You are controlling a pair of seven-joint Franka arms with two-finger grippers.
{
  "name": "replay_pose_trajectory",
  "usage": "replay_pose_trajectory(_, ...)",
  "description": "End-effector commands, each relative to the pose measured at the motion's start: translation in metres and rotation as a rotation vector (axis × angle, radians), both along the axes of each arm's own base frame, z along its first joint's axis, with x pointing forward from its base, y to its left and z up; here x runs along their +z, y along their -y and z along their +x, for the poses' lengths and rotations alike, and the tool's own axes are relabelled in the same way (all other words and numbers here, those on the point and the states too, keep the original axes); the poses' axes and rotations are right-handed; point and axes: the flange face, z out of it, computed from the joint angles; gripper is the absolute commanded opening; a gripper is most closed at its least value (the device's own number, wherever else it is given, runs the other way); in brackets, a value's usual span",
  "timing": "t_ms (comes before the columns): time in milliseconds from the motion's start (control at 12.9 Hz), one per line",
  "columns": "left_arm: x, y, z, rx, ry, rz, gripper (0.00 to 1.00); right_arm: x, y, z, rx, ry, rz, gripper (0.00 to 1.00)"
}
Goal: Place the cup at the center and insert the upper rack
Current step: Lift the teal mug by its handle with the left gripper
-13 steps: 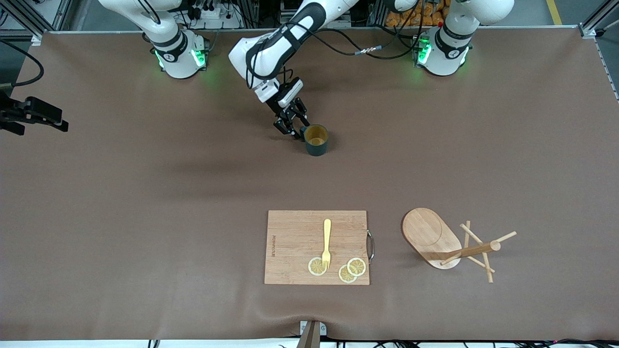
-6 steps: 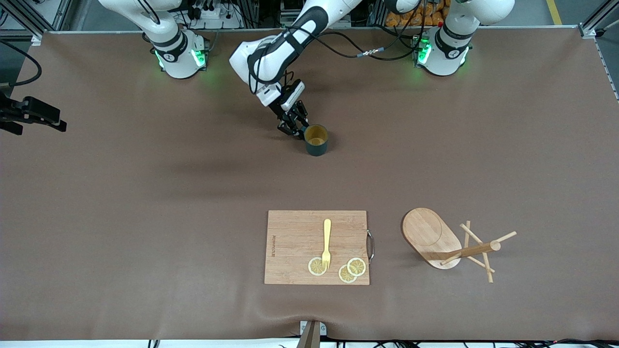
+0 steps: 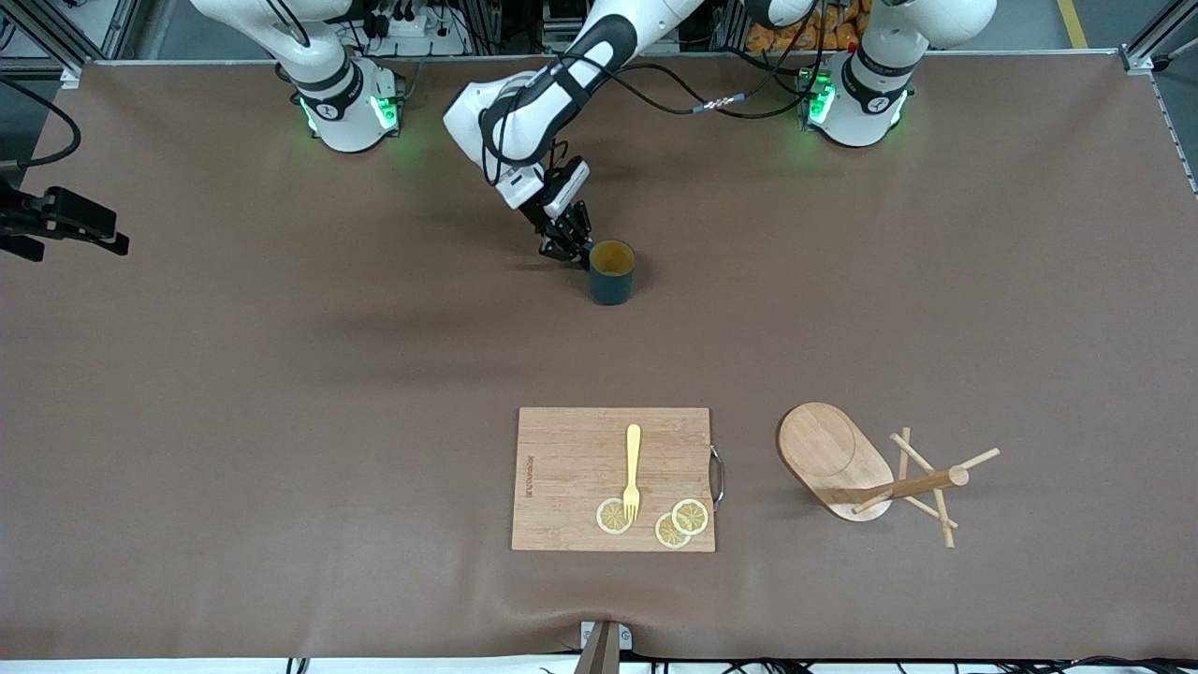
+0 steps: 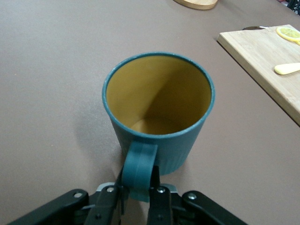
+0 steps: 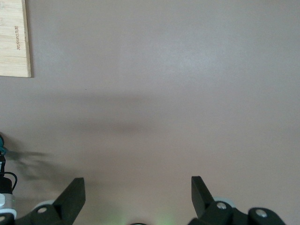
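Closing in since a second ago, the left gripper (image 3: 573, 249) now pinches the cup (image 3: 612, 271) by its handle, the cup upright on the table (image 3: 281, 374). Right gripper (image 5: 136, 197) waits spread wide. Nearer the front camera, the upper rack (image 3: 875, 473) stands upright beside the cutting board (image 3: 571, 468).
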Motion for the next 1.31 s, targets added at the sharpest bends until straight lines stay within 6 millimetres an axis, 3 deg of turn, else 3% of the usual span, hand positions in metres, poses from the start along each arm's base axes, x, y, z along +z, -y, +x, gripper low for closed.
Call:
replay_pose_trajectory(0, 0.01, 0.005, 0.002, 0.012, -0.009, -0.029, 0.0, 0.006, 0.001, 0.0, -0.016, 0.009, 0.009, 1.0)
replay_pose_trajectory(155, 0.026, 0.006, 0.007, 0.028, -0.016, -0.055, 0.0, 0.006, 0.0, 0.0, -0.015, 0.009, 0.009, 1.0)
replay_pose_trajectory(309, 0.054, 0.009, 0.013, 0.039, -0.037, -0.095, 0.0, 0.006, 0.0, 0.0, -0.013, 0.009, 0.008, 1.0)
replay_pose_trajectory(696, 0.141, 0.009, 0.029, 0.058, -0.133, -0.218, 0.0, 0.006, 0.001, 0.0, -0.016, 0.009, 0.008, 1.0)
replay_pose_trajectory(1005, 0.205, -0.006, 0.058, 0.117, -0.169, -0.336, 0.0, 0.006, 0.002, 0.0, -0.018, 0.009, 0.009, 1.0)
replay_pose_trajectory(1237, 0.264, -0.019, 0.069, 0.104, -0.215, -0.437, 0.0, 0.006, 0.002, 0.0, -0.018, 0.009, 0.009, 1.0)
